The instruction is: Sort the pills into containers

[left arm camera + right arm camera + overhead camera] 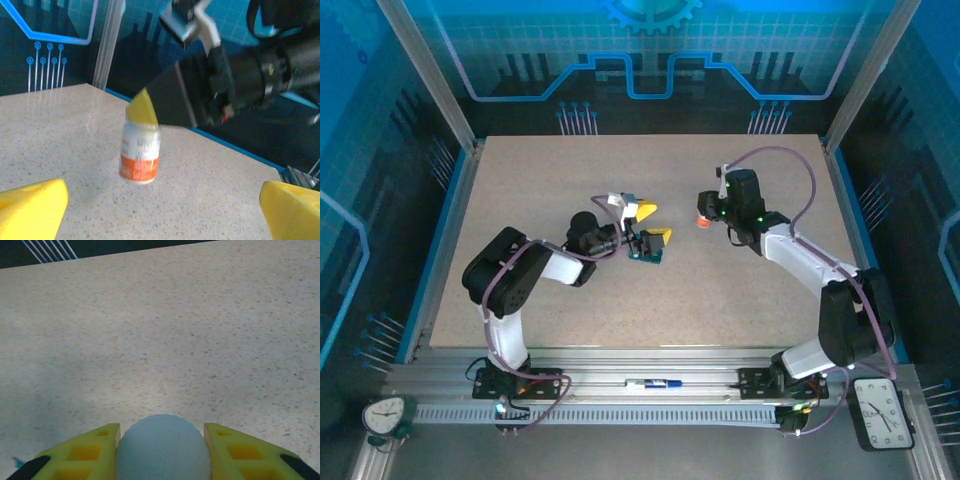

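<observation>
The left gripper (657,223) gapes wide and empty, the pill box (645,254) seemingly just at its 6 o'clock (left arm nearer), while the right gripper (162,447) clamps the bottle (141,155) at 3 o'clock.

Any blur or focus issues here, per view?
Left wrist: the orange-and-white pill bottle and the right gripper pinching its top look soft. Right wrist: the pale ridged cap between the yellow fingers is out of focus, the speckled table sharp. Top external: crisp, blue-tinted.
</observation>
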Available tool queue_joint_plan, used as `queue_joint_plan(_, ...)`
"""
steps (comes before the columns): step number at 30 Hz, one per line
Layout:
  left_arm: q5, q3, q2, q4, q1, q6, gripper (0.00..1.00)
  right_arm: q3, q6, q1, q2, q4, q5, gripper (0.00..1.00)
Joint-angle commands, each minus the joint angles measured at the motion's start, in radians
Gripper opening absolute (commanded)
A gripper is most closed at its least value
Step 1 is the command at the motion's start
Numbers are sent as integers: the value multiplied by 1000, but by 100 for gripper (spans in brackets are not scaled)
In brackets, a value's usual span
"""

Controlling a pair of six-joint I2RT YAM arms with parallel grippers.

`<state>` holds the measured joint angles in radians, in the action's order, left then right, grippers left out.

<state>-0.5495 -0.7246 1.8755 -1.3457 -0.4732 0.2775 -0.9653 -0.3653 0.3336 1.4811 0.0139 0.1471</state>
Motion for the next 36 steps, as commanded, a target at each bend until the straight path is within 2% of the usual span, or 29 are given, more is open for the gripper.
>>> queue_joint_plan(1, 39, 9, -64, 18, 11, -45, 99, 56, 46, -15, 18, -159, 103, 24)
queue_joint_plan(10, 133, -34, -176, 279, 21, -105, 99, 213, -28, -13, 48, -277, 229, 26)
queue_joint_plan(17, 266, -31, -267, 427, 23, -124, 99, 297, -61, -1, 59, -364, 242, 30)
queue_joint_plan(20, 309, -30, -302, 482, 22, -124, 99, 316, -70, 11, 70, -379, 238, 36)
queue_joint_plan(24, 349, -53, -343, 599, 22, -125, 99, 336, -83, 27, 64, -385, 236, 55)
queue_joint_plan(29, 405, -72, -380, 699, 21, -110, 99, 323, -86, 29, 24, -332, 215, 71)
queue_joint_plan(32, 415, -126, -389, 827, 21, -106, 99, 281, -83, 25, -19, -234, 186, 76)
queue_joint_plan(36, 411, -193, -391, 964, 22, -132, 99, 228, -84, 24, -98, -134, 139, 78)
